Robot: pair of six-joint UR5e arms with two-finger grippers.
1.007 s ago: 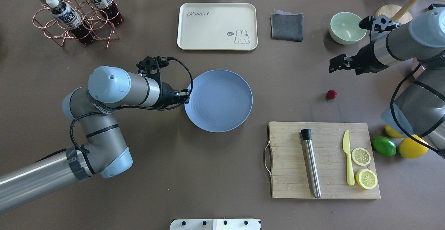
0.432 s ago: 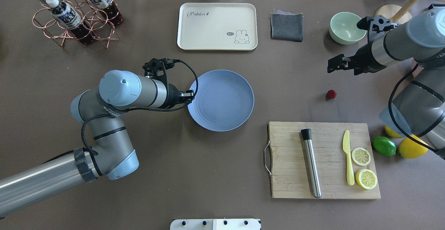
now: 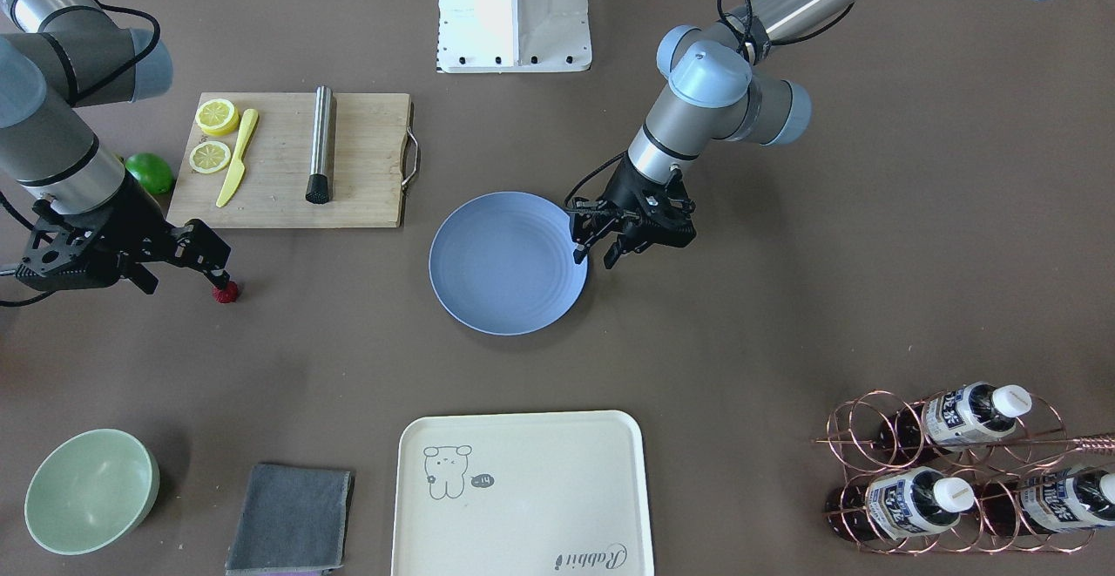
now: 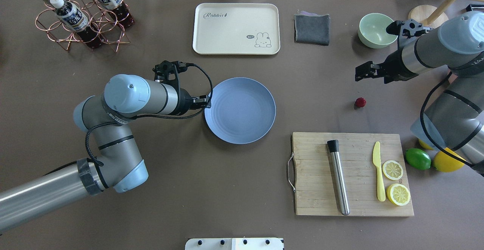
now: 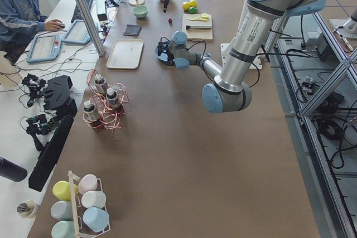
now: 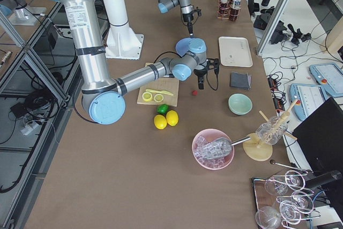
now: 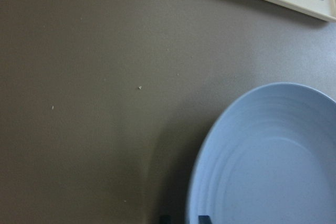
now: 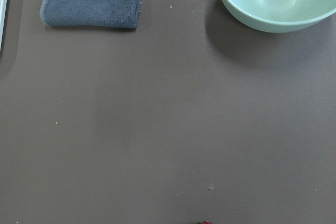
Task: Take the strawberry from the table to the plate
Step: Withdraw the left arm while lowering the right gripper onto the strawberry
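The strawberry (image 4: 360, 102), small and dark red, lies on the brown table (image 4: 321, 87) right of the plate; its top shows at the bottom edge of the right wrist view (image 8: 206, 223). My right gripper (image 4: 359, 74) hovers just beyond and above the strawberry (image 3: 226, 294), jaws apart and empty. The light blue plate (image 4: 242, 112) sits mid-table. My left gripper (image 4: 206, 102) is opening at the plate's left rim; in the left wrist view its fingertips (image 7: 166, 217) straddle the plate rim (image 7: 210, 145).
A wooden cutting board (image 4: 314, 201) with a steel rod, yellow knife and lemon slices lies near the strawberry. A lime (image 4: 418, 159) and lemons sit at its right. A green bowl (image 4: 374, 30), grey cloth (image 4: 312, 28), cream tray (image 4: 236, 28) and bottle rack (image 4: 81, 17) line the far side.
My left arm moved only slightly and the plate stayed about where it was. My right gripper held its place above the strawberry, which stayed put.
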